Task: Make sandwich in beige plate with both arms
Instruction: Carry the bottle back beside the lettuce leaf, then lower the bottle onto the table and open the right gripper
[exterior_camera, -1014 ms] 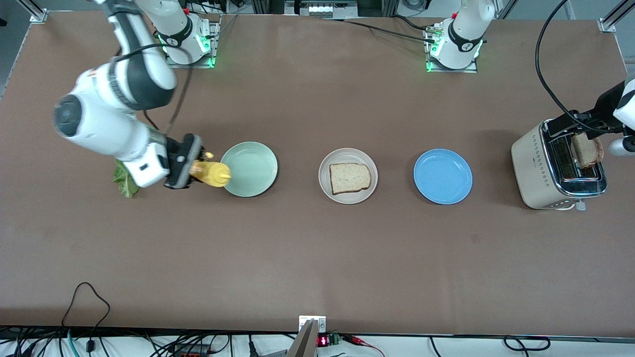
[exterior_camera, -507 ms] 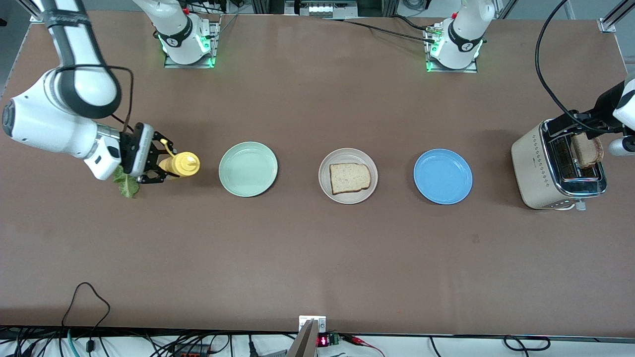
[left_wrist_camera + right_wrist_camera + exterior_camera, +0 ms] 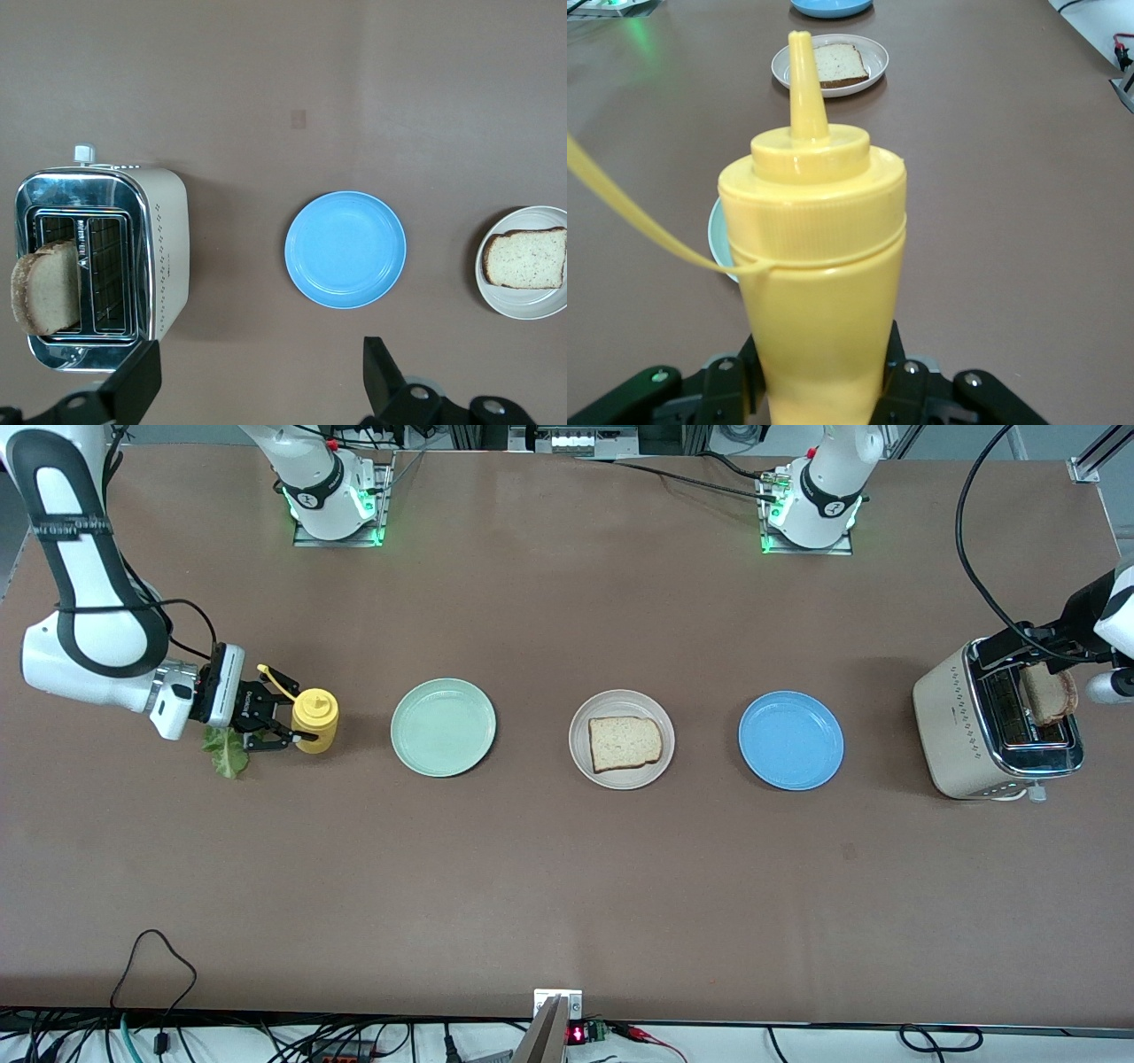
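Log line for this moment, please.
right hand: gripping mustard bottle | left hand: open over toaster | beige plate: one bread slice

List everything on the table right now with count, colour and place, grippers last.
Beige plate: one, off-white, mid-table, between the other plates.
Bread slice: one, light brown, on the beige plate.
Second bread slice: one, brown, standing in the toaster.
Toaster: one, cream and chrome, left arm's end.
Blue plate: one, beside the toaster.
Mint green plate: one, toward the right arm's end.
Mustard bottle: one, yellow, upright beside the mint plate.
Lettuce leaf: one, green, right arm's end.
Right gripper: black, shut on the bottle.
Left gripper: black, open, over the toaster.
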